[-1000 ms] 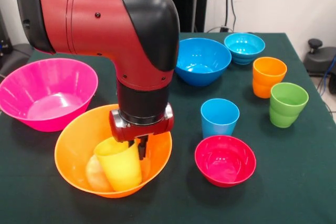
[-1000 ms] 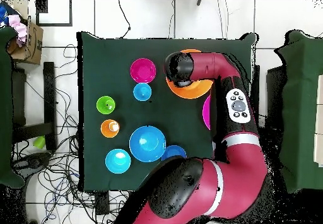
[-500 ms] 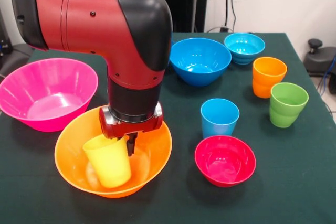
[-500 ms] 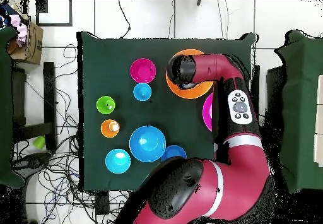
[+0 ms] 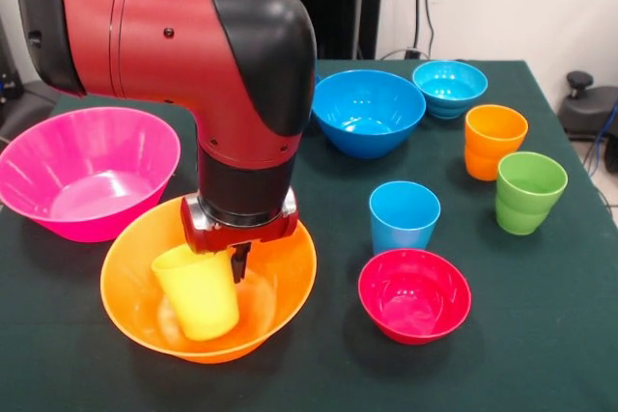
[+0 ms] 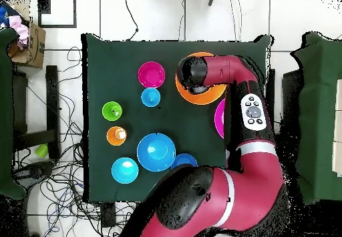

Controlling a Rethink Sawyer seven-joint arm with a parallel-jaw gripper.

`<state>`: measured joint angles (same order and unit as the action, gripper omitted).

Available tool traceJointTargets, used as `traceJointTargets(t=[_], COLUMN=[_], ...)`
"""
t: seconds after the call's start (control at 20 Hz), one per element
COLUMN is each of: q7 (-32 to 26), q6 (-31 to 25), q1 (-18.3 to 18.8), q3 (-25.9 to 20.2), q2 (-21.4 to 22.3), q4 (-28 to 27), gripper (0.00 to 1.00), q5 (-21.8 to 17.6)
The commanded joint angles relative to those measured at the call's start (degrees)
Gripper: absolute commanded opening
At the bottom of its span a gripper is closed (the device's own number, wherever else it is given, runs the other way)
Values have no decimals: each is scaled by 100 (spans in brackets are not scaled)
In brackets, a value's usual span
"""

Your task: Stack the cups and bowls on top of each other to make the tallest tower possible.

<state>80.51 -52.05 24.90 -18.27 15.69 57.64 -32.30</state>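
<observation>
My gripper is shut on the rim of the yellow cup. It holds the cup mouth up and slightly tilted inside the large orange bowl at the table's front. In the overhead view the wrist hides the gripper and the cup over the orange bowl. The large pink bowl stands left of it. The light-blue cup, red bowl, orange cup and green cup stand apart to the right. No tower shows.
The medium blue bowl and the small cyan bowl stand at the back right. The small dark blue bowl shows only from overhead, beside the blue bowl and partly under my arm.
My gripper moved the yellow cup to the left within the orange bowl and kept it about as tilted as before. In the last half second it barely moved.
</observation>
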Motion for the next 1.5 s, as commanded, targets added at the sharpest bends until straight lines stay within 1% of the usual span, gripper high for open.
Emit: traceJointTargets(t=[0.05,0.25,0.45,0.65,0.85,0.95,1.05,1.1,1.15,1.2,1.25,1.35,1.4,1.45,1.5], q7=[-2107,-2112,-2095,-1951,-1885,-1781,-1657,-1518,-1440,-1312,-1275,-1285,-1431,-1455,-1502], q6=[-1135,-1321,-1609,-1716,-1813,-1645,-1335,-982,-798,-378,-276,-274,-500,-579,-728], q1=[-179,-256,-333,-416,-514,-555,-575,-579,-580,-558,-565,-606,-635,-654,-697], q3=[-9,-23,-30,-16,-69,-104,-172,-212,-236,-301,-321,-348,-378,-384,-408], q2=[-527,-591,-542,-480,-583,-676,-773,-832,-868,-914,-939,-978,-1021,-1037,-1081], q4=[-152,-309,-305,-229,-391,-493,-603,-632,-649,-628,-649,-726,-830,-870,-1023], gripper=[0,0,0,0,0,0,0,0,0,0,0,0,0,0,0], q5=[-667,-671,-599,-565,-572,-609,-627,-656,-665,-677,-684,-688,-666,-657,-655])
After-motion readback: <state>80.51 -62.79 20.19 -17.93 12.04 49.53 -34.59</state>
